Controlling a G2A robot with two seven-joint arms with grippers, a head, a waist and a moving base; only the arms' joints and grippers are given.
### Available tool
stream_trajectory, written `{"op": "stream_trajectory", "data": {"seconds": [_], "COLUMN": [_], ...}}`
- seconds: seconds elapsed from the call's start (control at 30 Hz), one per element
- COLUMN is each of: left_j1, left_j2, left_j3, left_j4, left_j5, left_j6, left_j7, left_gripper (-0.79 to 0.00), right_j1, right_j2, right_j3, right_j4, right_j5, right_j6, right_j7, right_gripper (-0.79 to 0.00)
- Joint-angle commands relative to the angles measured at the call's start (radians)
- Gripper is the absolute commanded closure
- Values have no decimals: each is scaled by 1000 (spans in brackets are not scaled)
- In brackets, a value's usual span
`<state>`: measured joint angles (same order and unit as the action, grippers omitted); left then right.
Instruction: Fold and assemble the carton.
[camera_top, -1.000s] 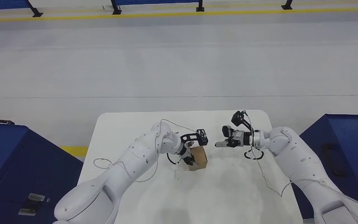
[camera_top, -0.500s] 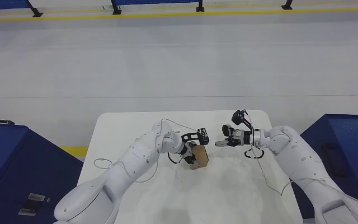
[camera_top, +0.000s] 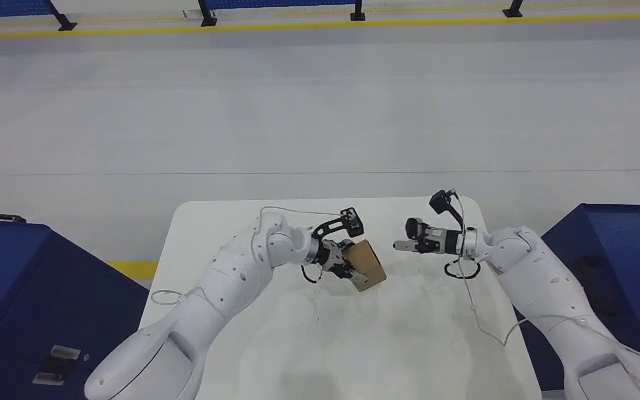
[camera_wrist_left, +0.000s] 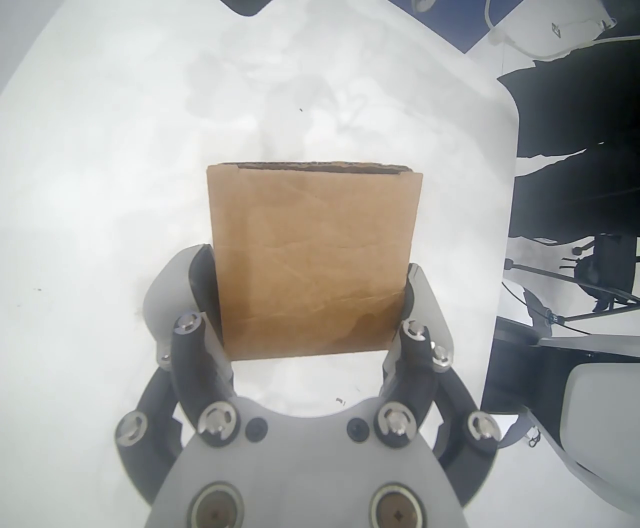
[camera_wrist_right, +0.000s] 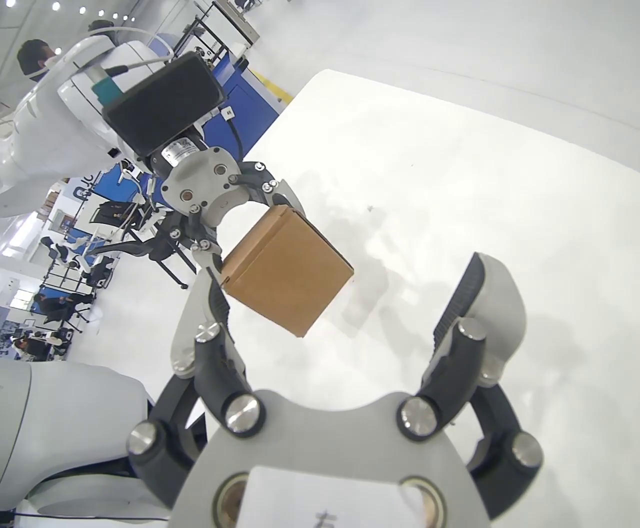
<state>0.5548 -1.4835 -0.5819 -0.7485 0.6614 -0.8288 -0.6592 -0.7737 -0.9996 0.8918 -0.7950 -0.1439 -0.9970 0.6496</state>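
Note:
A small brown carton (camera_top: 366, 265) is held above the white table (camera_top: 250, 350), tilted, with my left gripper (camera_top: 345, 262) shut on it. In the left wrist view the carton (camera_wrist_left: 310, 260) sits between the two fingers of the left gripper (camera_wrist_left: 307, 287), which press on its opposite sides; its far end shows a narrow dark gap. My right gripper (camera_top: 400, 245) stands open a short way to the carton's right, apart from it. The right wrist view shows the right gripper (camera_wrist_right: 345, 300) with fingers spread, facing the carton (camera_wrist_right: 285, 272) and the left gripper (camera_wrist_right: 250, 230).
Blue cabinets stand beside the table on the left (camera_top: 60, 290) and right (camera_top: 600, 240). Thin cables (camera_top: 470, 300) hang from both arms over the tabletop. The table's front half (camera_top: 380, 350) is bare.
The left gripper has lifted and turned the carton, carrying it up and slightly right. The right gripper has drawn back a little to the right and stays open.

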Motion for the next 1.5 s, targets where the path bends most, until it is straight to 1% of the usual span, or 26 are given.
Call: {"op": "stream_trajectory", "data": {"seconds": [0.0, 0.03, 0.07, 0.1, 0.17, 0.23, 0.3, 0.37, 0.43, 0.47, 0.57, 0.6, 0.7, 0.93, 0.97, 1.0, 1.03, 1.07, 1.1, 1.17, 1.27, 1.33, 1.37, 1.4, 1.47], "left_j1": [10, 24, 34, 37, 50, 53, 52, 53, 46, 41, 29, 26, 14, -16, -18, -22, -25, -28, -32, -41, -64, -77, -84, -95, -112], "left_j2": [0, 0, 1, 3, 1, 5, 17, 33, 46, 49, 51, 48, 29, -35, -44, -53, -61, -68, -74, -84, -90, -90, -88, -86, -80], "left_j3": [-3, -16, -34, -46, -59, -33, -9, 11, 17, 23, 36, 49, 76, 132, 137, 143, 147, 150, 153, 156, 155, 150, 151, 154, 154], "left_j4": [-1, 4, 15, 35, 63, 57, 36, 22, 40, 46, 86, 107, 160, 302, 321, 337, 352, 367, 383, 409, 446, 465, 481, 494, 503], "left_j5": [-13, -76, -173, -271, -507, -694, -864, -1018, -1136, -1172, -1228, -1231, -1246, -1195, -1192, -1185, -1179, -1171, -1165, -1149, -1119, -1106, -1092, -1068, -1034], "left_j6": [5, -8, -58, -110, -180, -130, -71, 13, 113, 161, 241, 280, 351, 389, 403, 417, 428, 434, 442, 445, 426, 403, 410, 415, 389], "left_j7": [7, 5, -12, -54, -152, -203, -262, -345, -445, -493, -573, -612, -683, -714, -721, -727, -730, -730, -729, -718, -686, -661, -656, -634, -567], "left_gripper": [0, 0, 0, 0, 0, 0, 0, 0, 0, 0, 0, 0, 0, 0, -200, -369, -576, -665, -785, -785, -785, -785, -785, -785, -785], "right_j1": [-11, -16, -16, -9, 1, 7, 10, 15, 19, 22, 31, 35, 40, 56, 57, 59, 62, 64, 66, 69, 75, 79, 81, 82, 84], "right_j2": [3, 4, 5, 7, 12, 20, 27, 34, 38, 39, 43, 43, 45, 45, 45, 45, 45, 45, 45, 46, 46, 48, 49, 50, 53], "right_j3": [6, 6, 3, 2, -12, -25, -36, -47, -58, -65, -83, -89, -109, -151, -156, -162, -167, -172, -177, -187, -201, -208, -211, -213, -216], "right_j4": [-3, -2, 0, 1, -19, -37, -50, -52, -54, -54, -56, -56, -57, -50, -49, -48, -46, -44, -42, -40, -38, -35, -35, -34, -36], "right_j5": [73, 151, 237, 312, 413, 473, 516, 536, 551, 556, 577, 581, 594, 620, 624, 626, 629, 632, 635, 643, 646, 646, 647, 648, 655], "right_j6": [1, -1, 6, 30, 109, 163, 194, 209, 216, 219, 227, 229, 232, 233, 232, 232, 231, 230, 230, 230, 227, 226, 224, 224, 220], "right_j7": [30, 73, 138, 203, 283, 337, 368, 383, 390, 393, 401, 403, 406, 407, 406, 405, 405, 404, 404, 404, 401, 400, 398, 397, 394], "right_gripper": [-785, -785, -785, -785, -785, -785, -785, -785, -785, -785, -785, -785, -785, -785, -785, -785, -785, -785, -785, -785, -785, -785, -785, -785, -785]}}
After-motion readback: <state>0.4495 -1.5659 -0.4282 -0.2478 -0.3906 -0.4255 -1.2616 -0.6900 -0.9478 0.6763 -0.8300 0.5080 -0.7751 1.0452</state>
